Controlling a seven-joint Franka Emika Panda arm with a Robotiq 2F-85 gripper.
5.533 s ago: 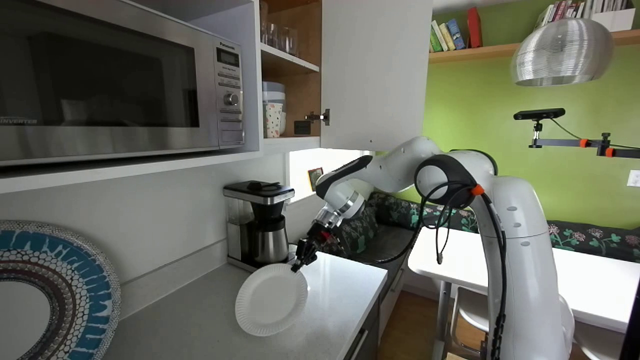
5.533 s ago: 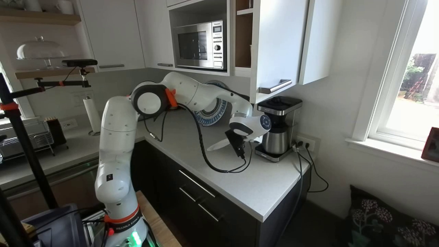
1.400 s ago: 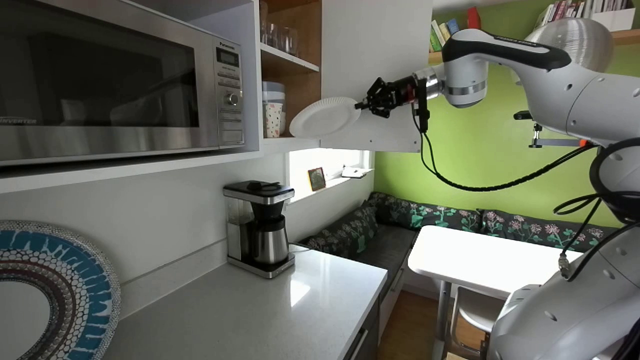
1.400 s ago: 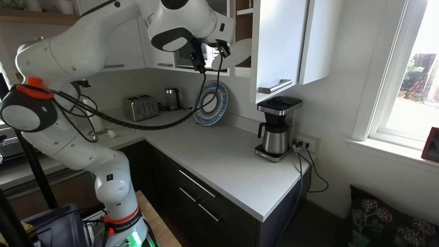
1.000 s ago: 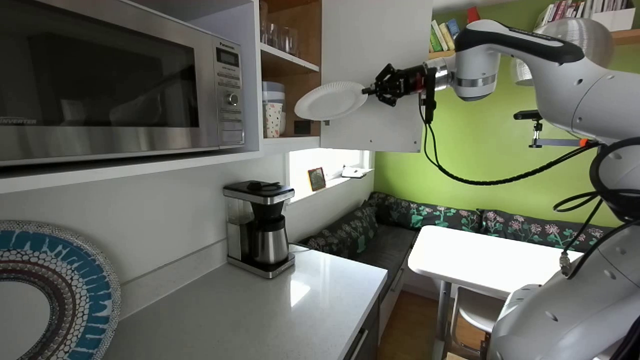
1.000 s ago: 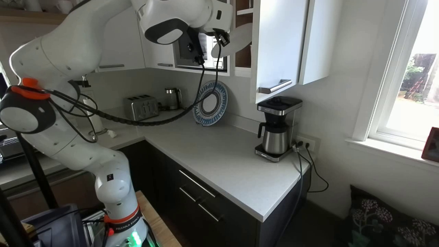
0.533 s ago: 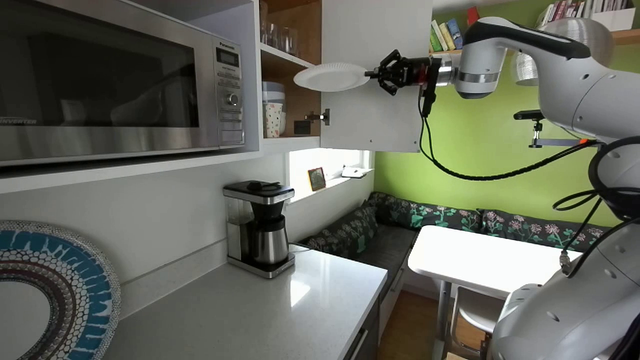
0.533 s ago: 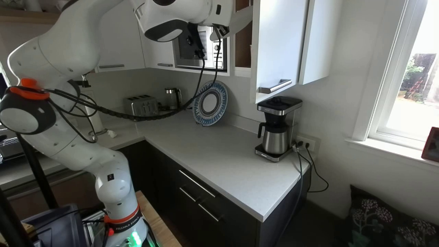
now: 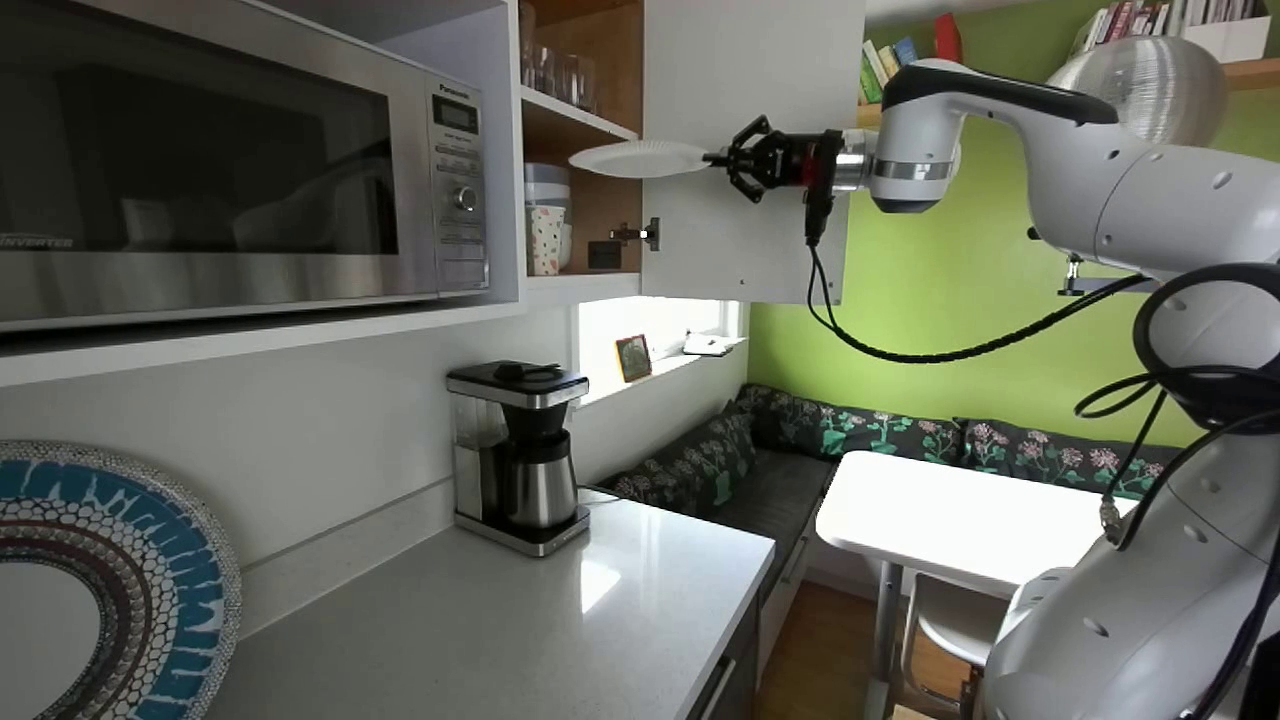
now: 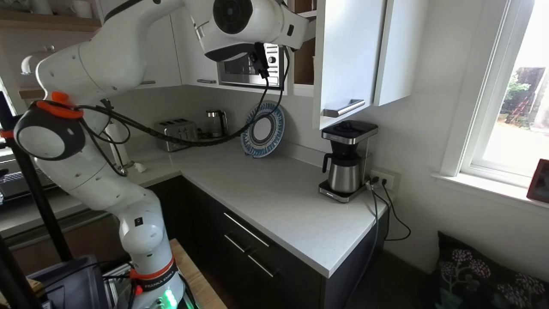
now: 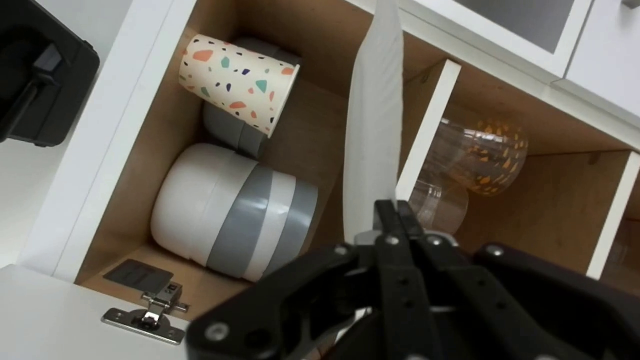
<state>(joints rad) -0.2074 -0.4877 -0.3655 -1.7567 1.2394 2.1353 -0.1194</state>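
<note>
"Where's the light from?"

"Daylight, through the white-framed glass window [image 10: 514, 111] in an exterior view; it is nearly burnt out, while the dark flat-fronted drawers [image 10: 233, 262] sink into shadow."

"Glare?"

"A white patch on the pale grey countertop [image 9: 470, 620], and the white rounded-corner table [image 9: 960, 505] is overexposed."

"Wrist view?"

"Dimmer: brown shadow inside the wood-lined cabinet [image 11: 310, 125], soft highlights on the grey-and-white stacked bowls [image 11: 250, 215]. The round white fluted plate [image 11: 375, 130] looks flat, and the black gripper [image 11: 397, 205] blurs toward the bottom edge."

"Distortion?"

"The silver microwave [image 9: 200, 170] looks stretched toward the left edge in an exterior view."
</note>
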